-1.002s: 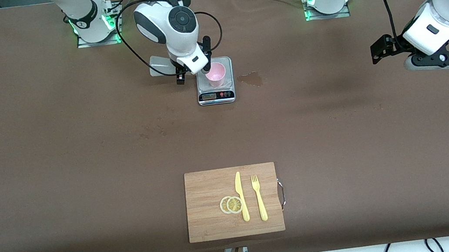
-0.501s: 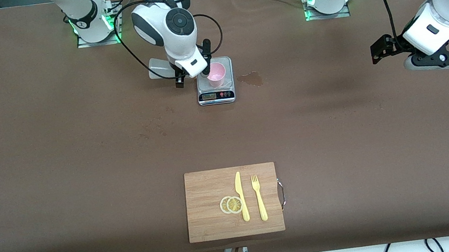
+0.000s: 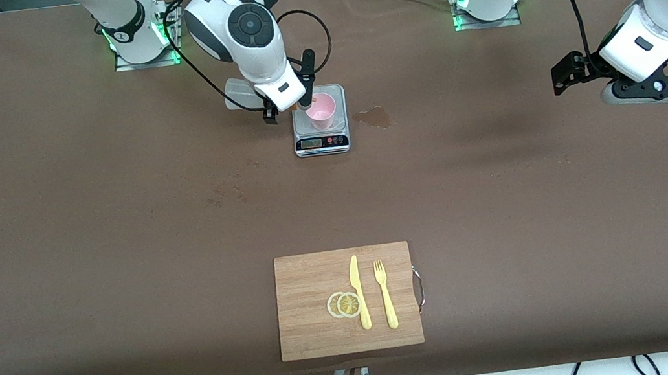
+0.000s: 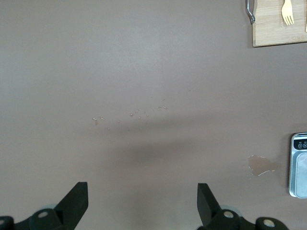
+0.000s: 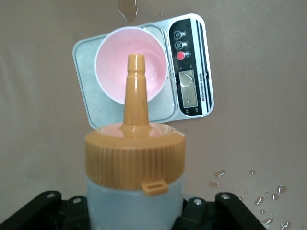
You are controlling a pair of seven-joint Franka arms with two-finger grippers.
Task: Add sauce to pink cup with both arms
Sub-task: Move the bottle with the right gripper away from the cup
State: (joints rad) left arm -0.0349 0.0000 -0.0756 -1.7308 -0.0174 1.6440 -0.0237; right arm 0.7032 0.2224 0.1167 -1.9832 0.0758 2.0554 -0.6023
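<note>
The pink cup (image 3: 321, 109) stands on a grey scale (image 3: 322, 142); it also shows in the right wrist view (image 5: 132, 72), its inside pale pink. My right gripper (image 3: 286, 99) is shut on the sauce bottle (image 5: 134, 196), held tilted beside the cup. The bottle's orange cap (image 5: 134, 153) and nozzle point over the cup's rim. In the front view the frosted bottle body (image 3: 239, 93) sticks out from the hand. My left gripper (image 3: 654, 93) hangs open and empty over bare table at the left arm's end (image 4: 143, 196), waiting.
A wet stain (image 3: 373, 118) lies beside the scale toward the left arm's end. Water drops (image 5: 259, 191) dot the table near the scale. A wooden cutting board (image 3: 346, 300) with a yellow knife, a fork and lemon slices lies near the front camera.
My right wrist has shifted and turned slightly with the bottle; the orange cap now shows at the cup's rim. The left arm has not moved.
</note>
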